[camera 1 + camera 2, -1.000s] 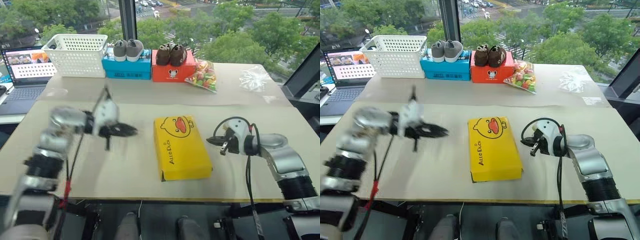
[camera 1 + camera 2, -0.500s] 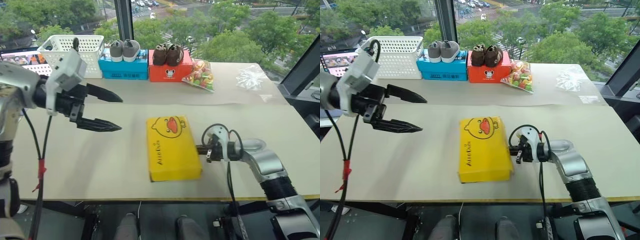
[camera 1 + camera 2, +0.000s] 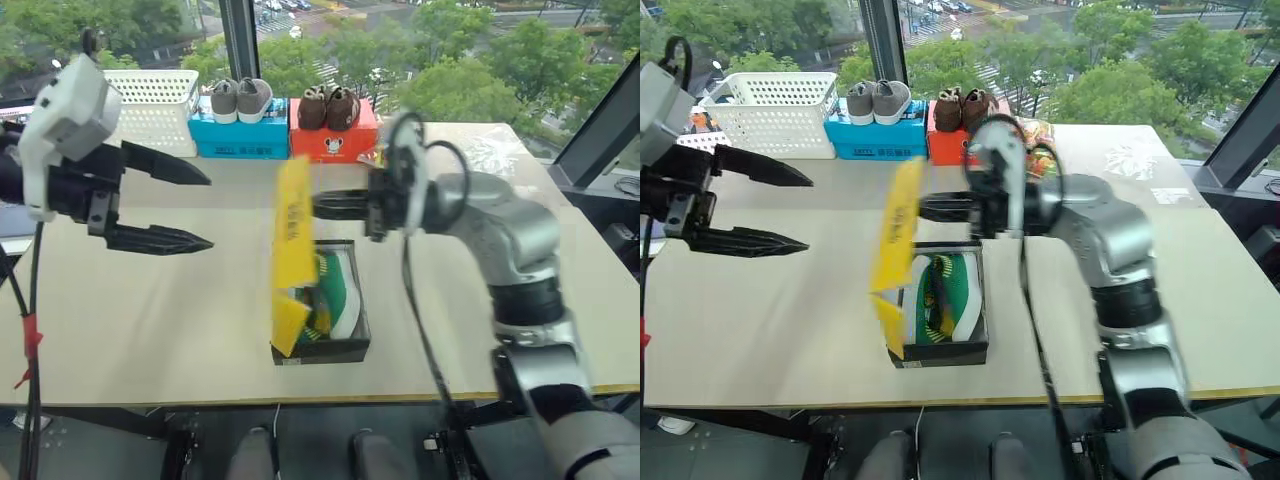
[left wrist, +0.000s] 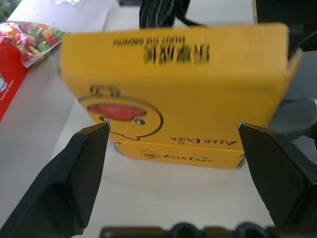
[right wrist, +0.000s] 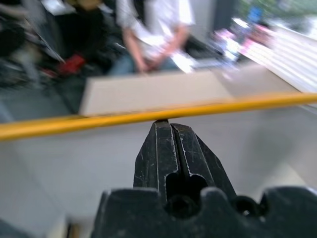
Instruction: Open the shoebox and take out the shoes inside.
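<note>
In the left eye view, the shoebox (image 3: 322, 330) is seen near the front edge of the table (image 3: 150, 320), in the middle. Its yellow lid (image 3: 293, 235) is raised and stands almost upright on the robot's left side of the box. Inside the box, the shoes (image 3: 335, 293) are visible, green and white, lying side by side. The right gripper (image 3: 325, 205) is held level and points to the robot's left; its two black fingers are pressed together, and their tips meet the upper part of the lid. The left gripper (image 3: 175, 205) hangs above the table, well apart from the box, with its fingers spread wide and nothing between them. At the far side of the table a white basket (image 3: 150, 95), a blue box (image 3: 240, 135) with a grey pair on it, an orange-red box (image 3: 335, 135) with a brown pair on it, and a bag of sweets (image 3: 1040, 135) are placed.

In the left wrist view, the outer face of the lid is shown with the duck face (image 4: 121, 111) and the brown lettering, between the two spread fingers (image 4: 79, 171).

In the right wrist view, the closed fingers (image 5: 176, 153) are seen touching the yellow edge (image 5: 148, 116) of the lid, which runs across the picture. Behind it, a seated person (image 5: 153, 32) is seen, blurred.
</note>
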`<state>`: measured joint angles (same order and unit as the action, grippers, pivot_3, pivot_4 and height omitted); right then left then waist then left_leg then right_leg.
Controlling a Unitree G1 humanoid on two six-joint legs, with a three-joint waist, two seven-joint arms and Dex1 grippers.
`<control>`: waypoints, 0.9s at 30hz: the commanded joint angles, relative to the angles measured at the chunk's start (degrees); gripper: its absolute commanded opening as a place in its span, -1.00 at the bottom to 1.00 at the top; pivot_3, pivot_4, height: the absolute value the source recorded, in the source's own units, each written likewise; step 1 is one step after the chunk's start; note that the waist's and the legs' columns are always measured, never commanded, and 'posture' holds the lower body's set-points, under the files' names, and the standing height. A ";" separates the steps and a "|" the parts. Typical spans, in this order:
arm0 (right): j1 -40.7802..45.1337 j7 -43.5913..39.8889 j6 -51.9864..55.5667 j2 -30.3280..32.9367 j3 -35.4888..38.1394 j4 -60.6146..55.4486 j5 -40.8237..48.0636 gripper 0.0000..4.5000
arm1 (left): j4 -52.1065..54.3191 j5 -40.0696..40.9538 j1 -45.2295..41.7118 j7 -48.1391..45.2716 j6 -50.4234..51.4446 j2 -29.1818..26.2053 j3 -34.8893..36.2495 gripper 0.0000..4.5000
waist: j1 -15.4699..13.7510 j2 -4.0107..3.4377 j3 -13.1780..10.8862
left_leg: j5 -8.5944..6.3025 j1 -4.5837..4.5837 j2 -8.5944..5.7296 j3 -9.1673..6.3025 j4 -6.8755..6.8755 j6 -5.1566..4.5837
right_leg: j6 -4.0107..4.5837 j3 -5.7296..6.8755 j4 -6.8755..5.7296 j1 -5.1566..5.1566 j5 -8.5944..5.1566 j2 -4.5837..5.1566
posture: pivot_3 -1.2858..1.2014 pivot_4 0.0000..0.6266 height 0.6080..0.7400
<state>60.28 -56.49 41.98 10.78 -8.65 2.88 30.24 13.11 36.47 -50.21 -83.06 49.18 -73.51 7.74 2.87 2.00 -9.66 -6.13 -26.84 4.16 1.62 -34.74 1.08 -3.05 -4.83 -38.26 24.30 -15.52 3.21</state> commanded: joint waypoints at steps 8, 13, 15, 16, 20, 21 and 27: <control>4.17 7.32 -15.27 -12.85 -6.71 15.11 -11.73 -1.00 | 4.77 8.91 -5.12 3.40 8.14 -8.02 5.14 0.97 | -1.21 0.26 -0.04 | 0.00 -0.23 0.01 -0.15 -0.19 0.06 | 0.01 0.48 0.15 -0.07 0.00 0.18 | 0.03 -0.52 1.00; 2.95 2.84 -1.22 -1.12 -5.34 3.06 -8.06 -1.00 | 5.59 5.34 3.38 4.64 2.84 -6.85 5.34 0.97 | -1.54 0.24 -0.04 | 0.02 -0.22 0.19 -0.14 -0.14 0.11 | 0.16 0.66 0.07 -0.10 0.00 0.13 | 0.03 -0.52 1.00; 1.90 1.51 2.27 3.62 -6.12 -1.45 -7.81 -1.00 | 5.07 2.71 6.69 5.57 -1.37 -5.66 5.57 0.97 | -1.88 0.25 -0.04 | 0.03 -0.20 0.20 -0.14 -0.10 0.11 | 0.24 0.69 0.00 -0.06 -0.02 0.13 | 0.03 -0.52 1.00; 1.12 0.62 3.48 6.04 -6.24 -4.01 -7.25 -1.00 | 4.54 1.51 8.34 6.00 -3.44 -4.86 5.71 0.97 | -1.99 0.25 -0.04 | 0.03 -0.20 0.22 -0.14 -0.10 0.11 | 0.28 0.72 -0.03 -0.06 -0.04 0.11 | 0.03 -0.52 1.00; -1.87 -2.68 4.91 15.69 -7.70 -11.25 -8.33 -0.64 | 0.11 -3.07 13.23 6.83 -11.41 -1.04 4.18 1.00 | -1.79 0.21 -0.06 | 0.02 -0.22 0.25 -0.09 -0.05 0.11 | 0.36 0.70 -0.05 0.02 -0.08 0.07 | 0.03 -0.52 1.00; -2.52 -3.66 2.10 17.55 -9.32 -11.26 -10.43 -0.49 | -1.14 -3.98 13.41 6.77 -13.03 -0.28 3.52 1.00 | -1.79 0.21 -0.06 | 0.03 -0.22 0.25 -0.07 -0.03 0.10 | 0.37 0.68 -0.06 0.06 -0.08 0.06 | 0.03 -0.52 1.00; 1.04 -8.19 -22.48 19.56 -17.59 1.38 -23.86 0.47 | -5.11 -8.30 13.30 6.03 -19.07 2.37 -0.18 1.00 | -1.59 0.21 -0.06 | 0.02 -0.18 0.28 -0.06 -0.11 0.11 | 0.38 0.68 -0.08 0.03 -0.10 0.01 | 0.03 -0.52 1.00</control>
<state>57.88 -63.49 29.79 30.79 -25.29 0.45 10.91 8.20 29.46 -36.47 -76.89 32.42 -70.96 7.51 1.28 2.21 -9.73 -6.11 -27.02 4.43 1.56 -34.86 1.18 -2.67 -4.15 -38.34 24.34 -15.62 3.23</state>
